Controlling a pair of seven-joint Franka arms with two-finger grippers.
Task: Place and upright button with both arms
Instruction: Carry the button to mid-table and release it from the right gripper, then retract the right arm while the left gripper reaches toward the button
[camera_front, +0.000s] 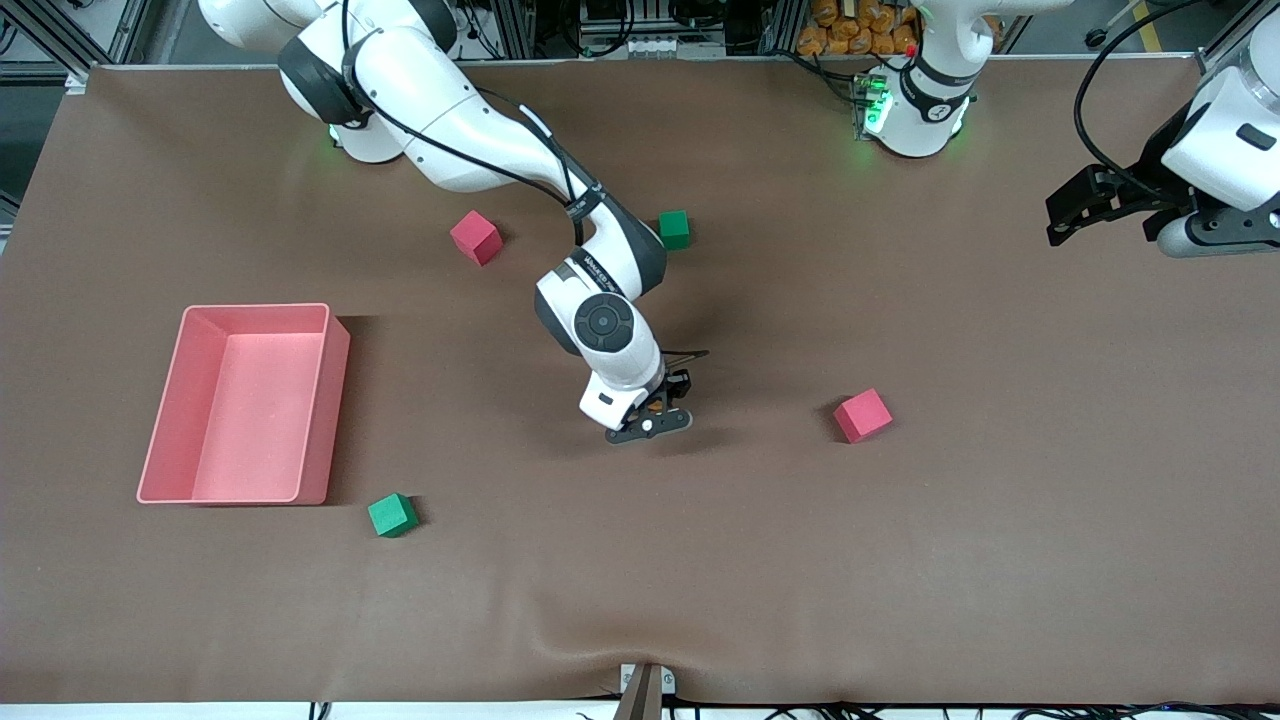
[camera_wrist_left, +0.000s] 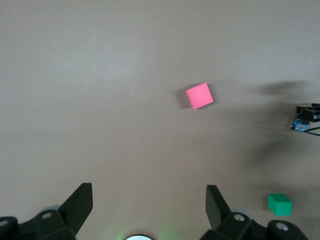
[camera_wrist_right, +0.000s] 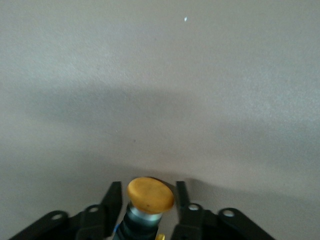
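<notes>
The right tool (camera_front: 655, 410) hangs low over the middle of the tabletop (camera_front: 900, 560), opening around the button (camera_wrist_right: 150, 196), orange cap pointing away from the wrist. This looks like the placing step; next the tool likely finishes letting go and moves away from the button. The left tool (camera_wrist_left: 146, 207), fingers apart, waits high over its end. A pink cube (camera_front: 862, 415) sits near; a pink bin (camera_front: 245, 405) and green cube (camera_front: 391, 515) lie well apart.

The button (camera_wrist_right: 150, 196) shows its orange cap, its dark body partly visible between the right gripper (camera_wrist_right: 149, 202) jaws and cut off by the frame edge.
</notes>
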